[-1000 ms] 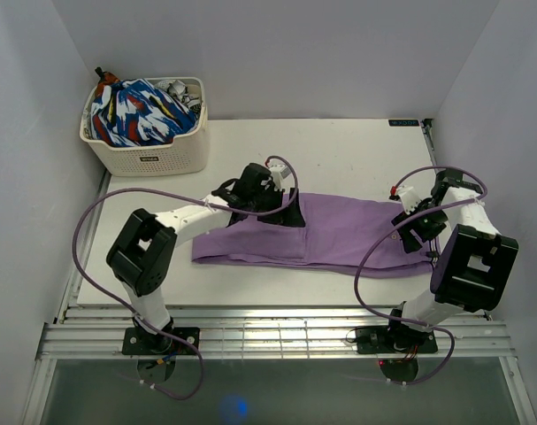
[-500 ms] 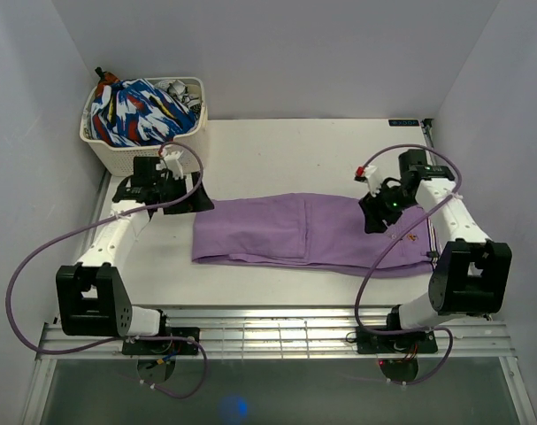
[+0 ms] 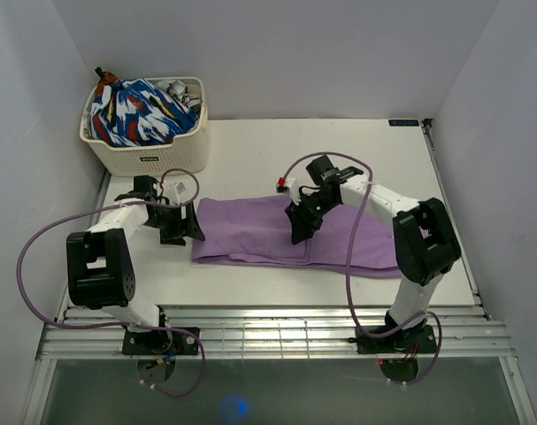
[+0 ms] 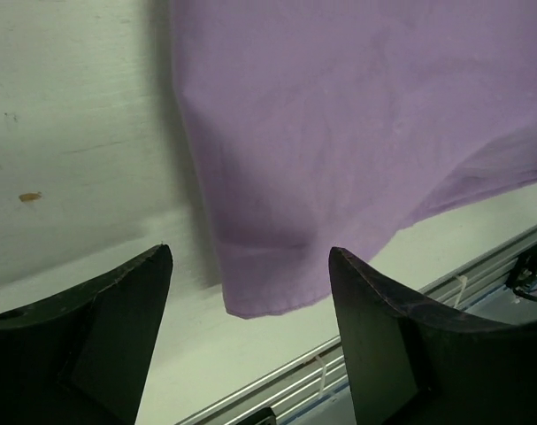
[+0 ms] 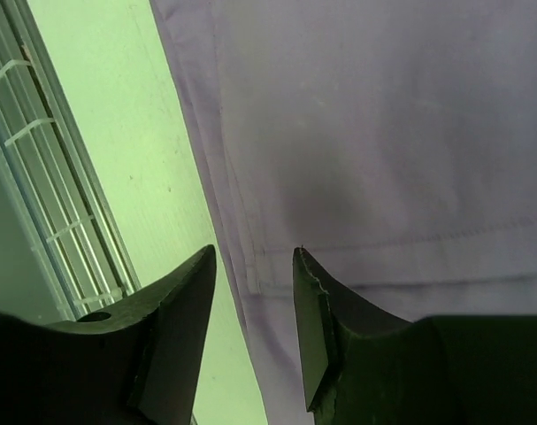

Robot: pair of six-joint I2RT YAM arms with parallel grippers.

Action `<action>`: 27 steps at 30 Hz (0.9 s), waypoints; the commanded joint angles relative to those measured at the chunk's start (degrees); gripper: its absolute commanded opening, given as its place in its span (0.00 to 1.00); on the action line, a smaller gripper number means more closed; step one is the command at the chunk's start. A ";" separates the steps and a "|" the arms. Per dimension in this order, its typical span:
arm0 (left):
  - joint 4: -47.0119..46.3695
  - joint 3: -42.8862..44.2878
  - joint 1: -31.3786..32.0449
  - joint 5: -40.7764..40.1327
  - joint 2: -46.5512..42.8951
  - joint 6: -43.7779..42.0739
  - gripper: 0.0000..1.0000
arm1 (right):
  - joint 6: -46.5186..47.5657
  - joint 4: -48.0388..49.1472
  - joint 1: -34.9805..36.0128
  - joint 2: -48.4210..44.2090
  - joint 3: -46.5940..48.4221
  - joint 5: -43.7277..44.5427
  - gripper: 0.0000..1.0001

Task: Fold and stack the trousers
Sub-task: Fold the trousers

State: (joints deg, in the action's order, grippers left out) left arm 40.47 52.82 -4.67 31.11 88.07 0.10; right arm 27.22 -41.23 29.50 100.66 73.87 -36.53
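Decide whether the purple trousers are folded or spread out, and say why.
Partly folded: the trousers lie flat as one long narrow strip with overlapping layers, not a compact bundle.

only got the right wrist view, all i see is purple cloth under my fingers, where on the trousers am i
Observer: Your right gripper hangs over the middle of the long lilac-purple soft fabric trousers, which lie flat across the white table.
Operator: and the left one
Observer: The left gripper is at the trousers' left end, jaws open, with nothing held.
Operator: anything else out there
Observer: A white perforated plastic basket sits at the far left corner, holding a blue, white and red patterned garment.
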 commanded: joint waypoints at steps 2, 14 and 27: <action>-3.11 -1.49 -0.08 -2.12 4.29 2.18 0.83 | -5.42 3.53 4.25 5.41 0.15 2.93 0.44; -0.04 -0.61 -0.34 -15.72 8.09 -3.69 0.31 | -0.77 -5.34 5.48 4.90 -2.42 11.21 0.37; 2.79 4.93 -0.08 20.27 -8.87 -11.97 0.57 | -3.74 -3.79 5.66 2.25 9.28 0.25 0.43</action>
State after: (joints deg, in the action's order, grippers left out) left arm 44.29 56.27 -5.15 33.74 86.26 -9.72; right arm 26.87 -48.27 34.96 103.70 80.95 -29.69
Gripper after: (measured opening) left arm 0.560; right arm 0.426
